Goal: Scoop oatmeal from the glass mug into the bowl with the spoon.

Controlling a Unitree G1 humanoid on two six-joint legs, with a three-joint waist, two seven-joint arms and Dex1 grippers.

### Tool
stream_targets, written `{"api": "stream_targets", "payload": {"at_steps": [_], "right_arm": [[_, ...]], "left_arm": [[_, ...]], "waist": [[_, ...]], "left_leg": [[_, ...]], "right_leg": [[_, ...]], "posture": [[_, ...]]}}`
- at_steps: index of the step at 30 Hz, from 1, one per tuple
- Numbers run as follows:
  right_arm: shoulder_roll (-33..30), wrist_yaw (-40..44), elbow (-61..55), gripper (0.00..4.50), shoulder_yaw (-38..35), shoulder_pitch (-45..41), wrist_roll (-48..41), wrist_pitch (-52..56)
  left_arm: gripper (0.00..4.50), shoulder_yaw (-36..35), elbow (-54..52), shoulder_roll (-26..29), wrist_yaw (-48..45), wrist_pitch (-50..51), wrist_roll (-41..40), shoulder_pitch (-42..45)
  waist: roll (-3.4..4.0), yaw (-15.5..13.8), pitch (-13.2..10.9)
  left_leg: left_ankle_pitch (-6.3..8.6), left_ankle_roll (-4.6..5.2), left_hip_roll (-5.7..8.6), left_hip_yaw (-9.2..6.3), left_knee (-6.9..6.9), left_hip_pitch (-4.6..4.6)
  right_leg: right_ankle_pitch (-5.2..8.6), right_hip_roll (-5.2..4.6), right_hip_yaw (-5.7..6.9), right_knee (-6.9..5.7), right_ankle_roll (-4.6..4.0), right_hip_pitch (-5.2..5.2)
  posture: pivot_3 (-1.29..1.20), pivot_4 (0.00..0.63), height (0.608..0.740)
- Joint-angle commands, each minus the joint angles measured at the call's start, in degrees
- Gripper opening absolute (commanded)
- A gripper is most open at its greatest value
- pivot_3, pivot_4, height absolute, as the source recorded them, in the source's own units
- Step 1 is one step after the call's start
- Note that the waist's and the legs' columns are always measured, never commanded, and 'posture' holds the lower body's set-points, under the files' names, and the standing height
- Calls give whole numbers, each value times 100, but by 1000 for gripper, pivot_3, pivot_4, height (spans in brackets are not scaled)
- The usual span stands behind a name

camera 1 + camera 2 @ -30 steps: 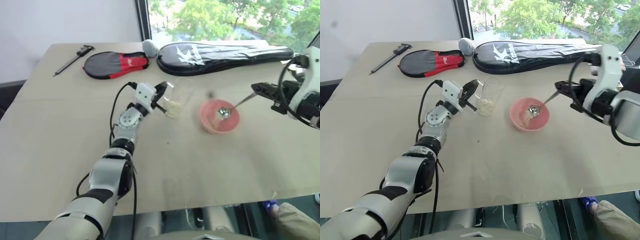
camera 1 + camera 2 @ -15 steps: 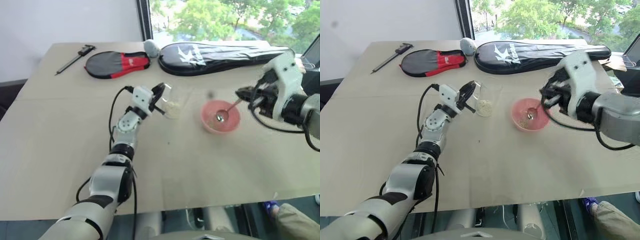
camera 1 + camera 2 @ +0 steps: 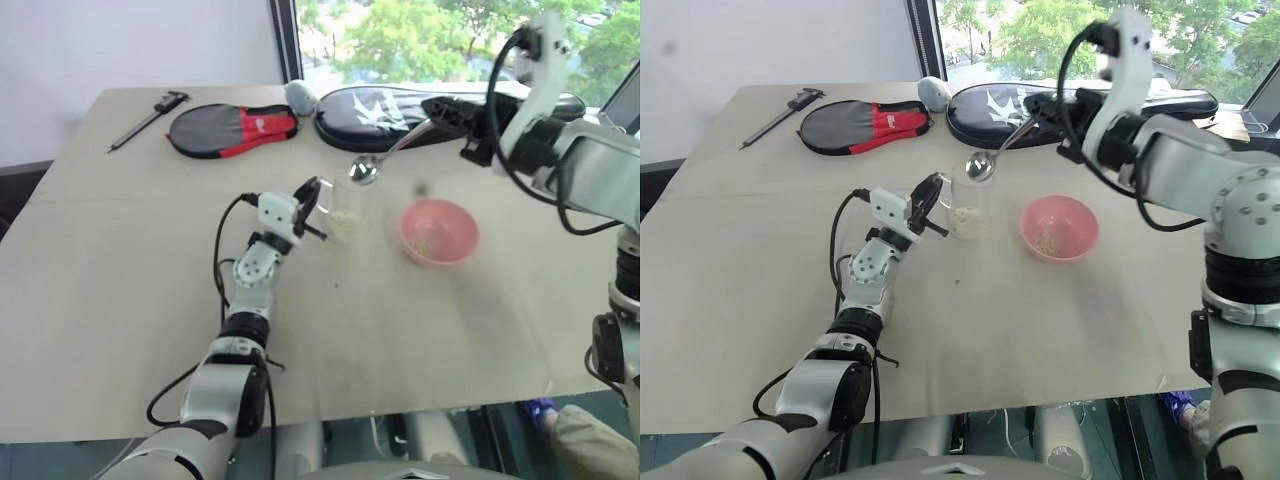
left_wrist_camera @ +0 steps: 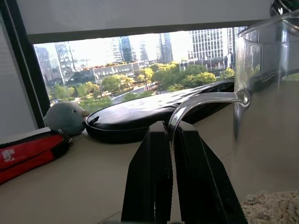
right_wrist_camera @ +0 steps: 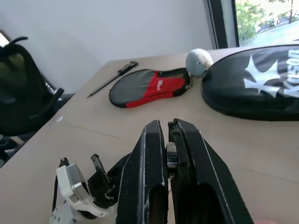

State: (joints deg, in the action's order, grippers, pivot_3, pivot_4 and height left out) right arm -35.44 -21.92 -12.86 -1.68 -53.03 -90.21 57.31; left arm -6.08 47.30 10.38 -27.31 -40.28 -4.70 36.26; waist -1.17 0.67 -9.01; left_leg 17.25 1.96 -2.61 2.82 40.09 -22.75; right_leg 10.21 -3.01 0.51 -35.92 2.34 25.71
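The glass mug [image 3: 966,203] stands left of the middle of the table, with oatmeal [image 3: 963,221] in its bottom. My left gripper [image 3: 926,198] is shut on the mug's handle [image 4: 196,101]. The pink bowl [image 3: 1076,215] sits on the table to the mug's right, with a few oatmeal flakes [image 3: 1045,240] inside. My right gripper [image 3: 1042,103] is shut on the spoon's handle and holds it in the air. The spoon [image 3: 981,165] slants down to the left, its oval bowl just above the mug's rim. In the right wrist view the fingers [image 5: 152,154] clamp the handle.
Along the back lie a red-and-black racket cover [image 3: 232,130], a long black racket cover [image 3: 450,105], a grey plush ball [image 3: 300,95] and a black caliper [image 3: 148,118]. A window stands behind the table. The table's front edge [image 3: 400,405] runs near me.
My right gripper has lifted the spoon out of the bowl and carried it up and left to above the mug. The left gripper has drawn the mug slightly nearer.
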Motion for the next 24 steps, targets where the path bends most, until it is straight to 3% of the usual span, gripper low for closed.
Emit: {"api": "stream_targets", "payload": {"at_steps": [1,6,9,14,24], "right_arm": [[292,312,-46,0,198,-21,423,30],[732,711,182,0,461,48,1083,138],[909,896,260,978,466,55,1357,185],[1093,1105,409,3149,293,-41,1903,139],[1326,1522,425,3149,-18,-62,2671,176]], "left_arm": [[59,29,-533,40,36,63,-84,-344],[59,36,-1128,22,-118,303,-292,-852],[0,35,-1450,50,-93,451,-311,-1150],[0,3,-1804,124,2,643,-266,-1438],[0,-29,-1913,172,40,830,-374,-1539]], "waist": [[5,7,2],[30,12,19],[51,18,32],[61,23,39],[61,28,39]], "left_leg": [[0,1,0,1,0,2],[0,1,-1,0,0,5],[1,1,0,0,0,6],[1,1,-1,-1,0,10],[1,1,-3,-2,0,11]], "right_leg": [[0,0,-1,-2,0,0],[0,2,0,-5,0,-1],[0,1,0,-4,0,-1],[0,5,-1,-6,0,-1],[0,11,-1,-6,0,-2]], "posture": [[0,150,740],[0,150,740],[0,150,740],[0,150,740],[0,150,740]]}}
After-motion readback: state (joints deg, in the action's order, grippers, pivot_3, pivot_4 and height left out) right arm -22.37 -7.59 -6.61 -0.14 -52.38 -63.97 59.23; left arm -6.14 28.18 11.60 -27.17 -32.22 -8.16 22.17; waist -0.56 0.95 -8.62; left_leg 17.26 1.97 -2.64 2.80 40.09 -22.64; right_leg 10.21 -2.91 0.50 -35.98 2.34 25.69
